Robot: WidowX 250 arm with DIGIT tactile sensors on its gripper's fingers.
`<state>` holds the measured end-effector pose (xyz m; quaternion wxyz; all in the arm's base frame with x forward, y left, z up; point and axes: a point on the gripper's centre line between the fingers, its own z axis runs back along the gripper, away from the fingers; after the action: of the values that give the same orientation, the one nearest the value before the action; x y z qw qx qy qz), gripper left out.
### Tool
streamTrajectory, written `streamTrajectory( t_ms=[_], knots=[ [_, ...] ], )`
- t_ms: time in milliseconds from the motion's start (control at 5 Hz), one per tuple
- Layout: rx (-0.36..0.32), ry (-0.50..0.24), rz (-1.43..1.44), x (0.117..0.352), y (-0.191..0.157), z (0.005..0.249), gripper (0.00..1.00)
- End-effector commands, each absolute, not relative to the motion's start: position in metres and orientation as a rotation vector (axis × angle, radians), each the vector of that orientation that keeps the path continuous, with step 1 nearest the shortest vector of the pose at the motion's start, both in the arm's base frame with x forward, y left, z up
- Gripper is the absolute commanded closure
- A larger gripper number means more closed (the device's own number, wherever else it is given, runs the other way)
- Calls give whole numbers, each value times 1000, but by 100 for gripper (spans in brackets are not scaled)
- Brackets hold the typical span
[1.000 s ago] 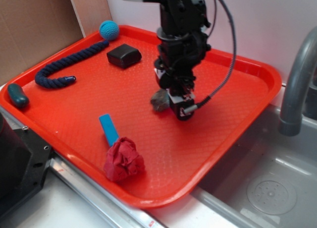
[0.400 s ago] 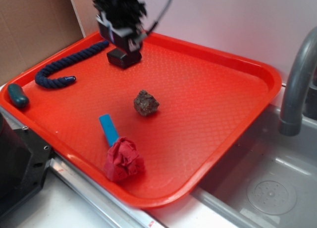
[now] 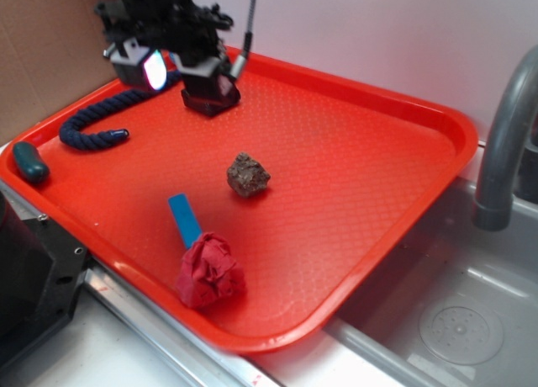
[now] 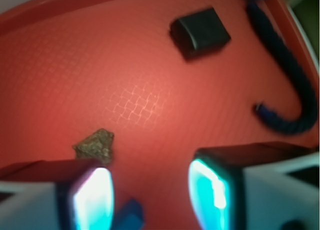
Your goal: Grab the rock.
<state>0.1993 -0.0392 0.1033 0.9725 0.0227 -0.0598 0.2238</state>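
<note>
**Clearly apart: the rock lies free, the pincer hangs empty above the far corner**

The rock [image 3: 248, 174] lies alone near the middle of the red tray [image 3: 378, 151], with bare tray surface all around it. It is rough and brown-grey, and nothing touches it. In the wrist view the rock [image 4: 96, 146] shows just above the left finger, on the tray floor below it.

The pincer [image 3: 172, 67] is raised over the far left part of the tray, well apart from the rock. Its two fingers stand wide from each other with only tray between them, so it holds nothing. In the wrist view the pincer [image 4: 150, 190] shows two pads [image 4: 92, 200] that glow light blue.

The black block [image 3: 210, 92] sits just beside the pincer in the exterior view, partly covered by it. The dark blue rope [image 3: 101, 118] curves along the left side of the tray. A blue flat piece [image 3: 185, 220] lies near the front, and the red cloth wad [image 3: 210, 272] touches its near end. A dark green object [image 3: 29, 161] rests at the left rim. A grey faucet [image 3: 504, 135] stands at the right, over the sink [image 3: 462, 320].
</note>
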Motion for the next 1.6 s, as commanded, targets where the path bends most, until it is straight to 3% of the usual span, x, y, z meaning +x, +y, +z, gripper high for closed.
streamTrajectory(
  t_ms=[0, 200, 400, 800, 1000, 1200, 1400],
  knots=[
    [-39, -122, 507, 212, -63, 70, 0],
    [-77, -77, 477, 219, -70, 47, 0],
    [-50, -21, 472, 229, -85, 28, 0],
    [29, -11, 505, 228, -94, 28, 100],
    [-3, -13, 339, 223, -83, 52, 100],
    [-7, -124, 94, 211, -63, 101, 100],
    [-74, -203, 91, 195, -33, 144, 100]
  ],
)
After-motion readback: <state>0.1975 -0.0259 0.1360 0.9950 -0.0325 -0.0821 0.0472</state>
